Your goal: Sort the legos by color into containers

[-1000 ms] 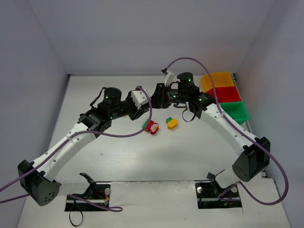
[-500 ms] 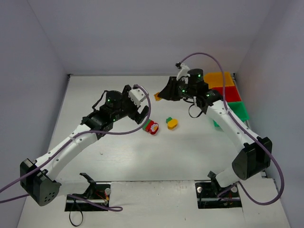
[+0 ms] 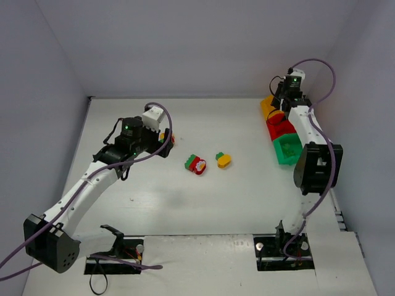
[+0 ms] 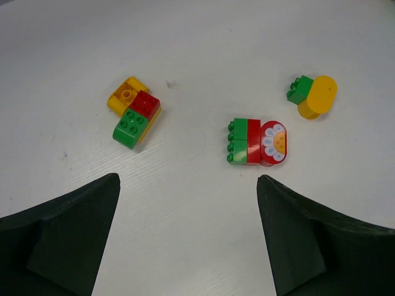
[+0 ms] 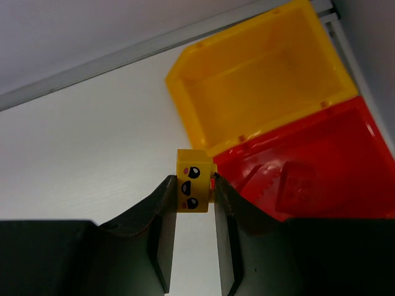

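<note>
Beside the yellow bin [image 5: 271, 92], at its near corner where the red bin [image 5: 333, 154] abuts, our right gripper [image 5: 192, 182] is clamped on a yellow brick [image 5: 194, 192]. We judge the bin's mouth lies just ahead and to the right of the brick, so the drop calls for a short reach that way; short of it, the brick may land in red. Well apart from the yellow bin, the left gripper [image 4: 185, 191] hangs wide open over three loose clusters [image 4: 133, 111], holding nothing.
</note>
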Robot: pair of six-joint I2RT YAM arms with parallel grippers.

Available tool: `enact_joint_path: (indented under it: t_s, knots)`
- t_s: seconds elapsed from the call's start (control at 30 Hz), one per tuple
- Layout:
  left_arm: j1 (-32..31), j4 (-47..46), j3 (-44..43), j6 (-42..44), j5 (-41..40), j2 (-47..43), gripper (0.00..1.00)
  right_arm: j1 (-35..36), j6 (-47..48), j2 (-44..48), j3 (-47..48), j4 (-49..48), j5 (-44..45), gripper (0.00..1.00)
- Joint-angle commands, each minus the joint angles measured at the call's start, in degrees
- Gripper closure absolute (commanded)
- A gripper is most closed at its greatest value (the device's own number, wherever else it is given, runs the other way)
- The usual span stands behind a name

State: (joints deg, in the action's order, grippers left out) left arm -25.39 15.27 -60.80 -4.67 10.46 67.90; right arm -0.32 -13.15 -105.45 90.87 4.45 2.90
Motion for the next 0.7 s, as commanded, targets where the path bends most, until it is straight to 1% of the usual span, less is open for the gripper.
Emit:
enact_joint_path:
  t_s: [0.0,0.1,0.13,0.2,0.3,0.33,0.4,0.43,0.5,0.53,0.63,0.67]
  knots:
    - [0.7,1.7,-1.8,-2.7,-0.6,-1.6,0.15,-2.9,3.3,-5.9,7.6,-4.0,3.6,1.0]
    - [0.9,3.6,-2.1,-3.2,-2.0,-1.1,0.15,-4.6,4.3,-11.2,13.1,-3.9,1.7,1.0]
    - [1.0,4.6,-2.2,-3.1,-2.1,-1.0,0.15,-5.0,4.6,-12.5,14.5,-5.6,1.5,1.0]
    - [1.0,5.4,-2.6,-3.2,-3.4,-0.6,0.15,-5.4,5.8,-16.5,18.6,-5.5,0.7,0.98]
    - [1.3,6.3,-2.5,-3.5,-4.0,0.4,0.15,-5.7,7.3,-21.2,23.2,-5.4,0.0,0.83]
    - [1.7,6.5,-2.6,-4.4,-5.1,0.8,0.15,-5.8,7.7,-22.2,24.2,-5.4,-0.3,0.71]
    - [2.3,7.1,-3.6,-5.4,-5.4,2.3,0.15,-5.8,8.7,-24.3,26.5,-5.2,-1.3,0.59]
    - [2.8,7.3,-4.1,-7.1,-5.8,2.9,0.15,-5.9,8.9,-24.6,27.1,-5.2,-1.6,0.49]
    - [3.0,7.6,-6.3,-8.7,-6.7,5.0,0.15,-5.9,9.2,-24.5,27.9,-5.1,-1.7,0.44]
    - [3.0,8.2,-7.4,-10.3,-7.9,6.1,0.15,-5.9,9.3,-24.2,28.0,-5.1,-1.9,0.4]
    - [3.0,11.0,-13.1,-13.6,-9.8,10.8,0.14,-5.9,9.5,-21.7,27.3,-5.0,-2.4,0.37]
    - [3.0,11.9,-14.6,-14.7,-12.5,12.1,0.1,-5.8,9.4,-20.6,26.7,-4.7,-2.3,0.37]
